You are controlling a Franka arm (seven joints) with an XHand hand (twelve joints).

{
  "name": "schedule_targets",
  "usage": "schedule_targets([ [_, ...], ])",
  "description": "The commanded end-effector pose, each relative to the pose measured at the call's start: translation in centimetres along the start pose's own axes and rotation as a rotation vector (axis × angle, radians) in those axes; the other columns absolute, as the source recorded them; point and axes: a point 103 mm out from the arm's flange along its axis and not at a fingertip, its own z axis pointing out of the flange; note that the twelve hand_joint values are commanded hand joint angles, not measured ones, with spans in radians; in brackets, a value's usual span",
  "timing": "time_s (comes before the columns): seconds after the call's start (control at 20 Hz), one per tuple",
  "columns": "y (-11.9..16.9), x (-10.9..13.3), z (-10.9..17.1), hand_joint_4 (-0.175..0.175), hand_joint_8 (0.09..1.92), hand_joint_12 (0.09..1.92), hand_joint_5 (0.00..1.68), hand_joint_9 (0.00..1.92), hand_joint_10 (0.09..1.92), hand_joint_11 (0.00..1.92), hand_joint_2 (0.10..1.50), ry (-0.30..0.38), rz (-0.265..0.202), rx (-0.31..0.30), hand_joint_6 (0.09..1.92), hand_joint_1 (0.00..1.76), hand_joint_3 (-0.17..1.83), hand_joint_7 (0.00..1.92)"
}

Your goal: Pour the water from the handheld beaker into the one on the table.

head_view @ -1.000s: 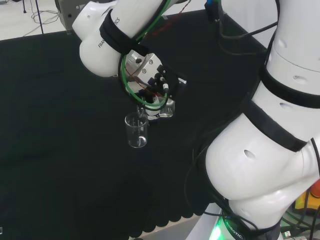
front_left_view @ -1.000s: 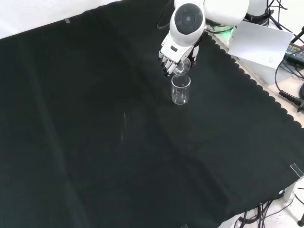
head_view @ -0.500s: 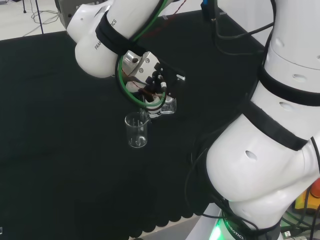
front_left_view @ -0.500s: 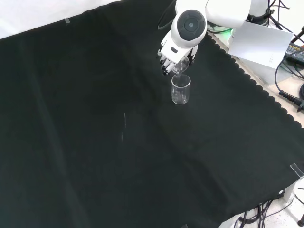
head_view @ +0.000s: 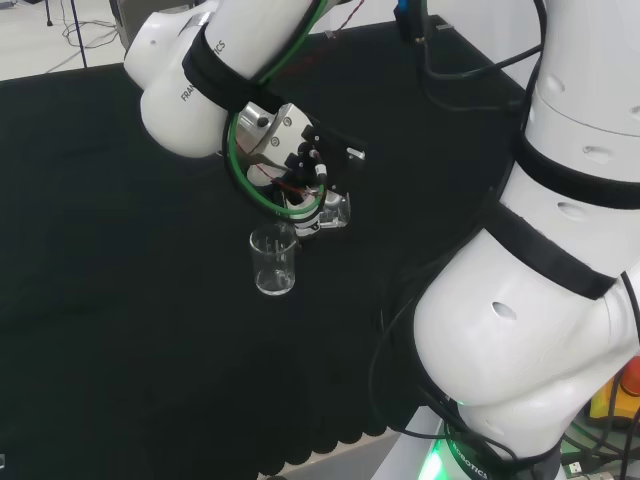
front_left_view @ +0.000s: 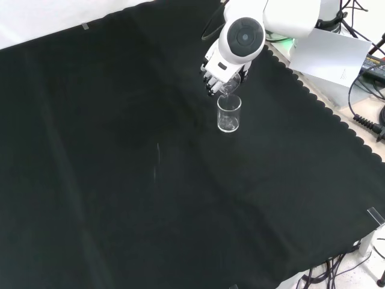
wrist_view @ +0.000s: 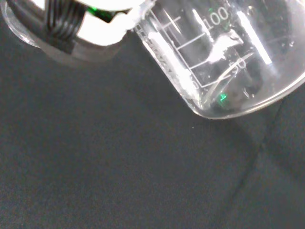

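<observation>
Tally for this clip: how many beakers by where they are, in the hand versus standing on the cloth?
Beaker held tilted in the hand: 1
Beaker standing upright on the black cloth: 1
Total: 2 clear beakers

Upright clear glass beaker on black cloth-covered bench. Black and white robot hand above it: up and right in head view, directly behind in front view. Tilted clear glass beaker with printed scale in hand, curled fingers around it, lip over standing beaker's rim.
</observation>
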Motion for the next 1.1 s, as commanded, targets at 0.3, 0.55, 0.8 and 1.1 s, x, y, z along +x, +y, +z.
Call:
schedule_targets([
  [0.3,0.0,0.6,-0.4,-0.175,0.26,0.6,1.4,1.76,0.09,1.43,1.03,-0.033,0.002,0.032,0.28,1.31,-0.17,1.45],
  [0.55,0.0,0.7,-0.7,-0.175,0.26,0.6,1.4,1.76,0.09,1.43,1.04,-0.044,0.002,0.038,0.28,1.31,-0.17,1.45],
  [0.8,0.1,1.1,-1.1,-0.175,0.26,0.59,1.39,1.76,0.09,1.43,1.04,-0.058,0.002,0.052,0.28,1.31,-0.17,1.44],
  [1.1,0.2,1.4,-1.8,-0.175,0.27,0.59,1.39,1.76,0.09,1.43,1.04,-0.071,0.003,0.062,0.29,1.31,-0.17,1.44],
])
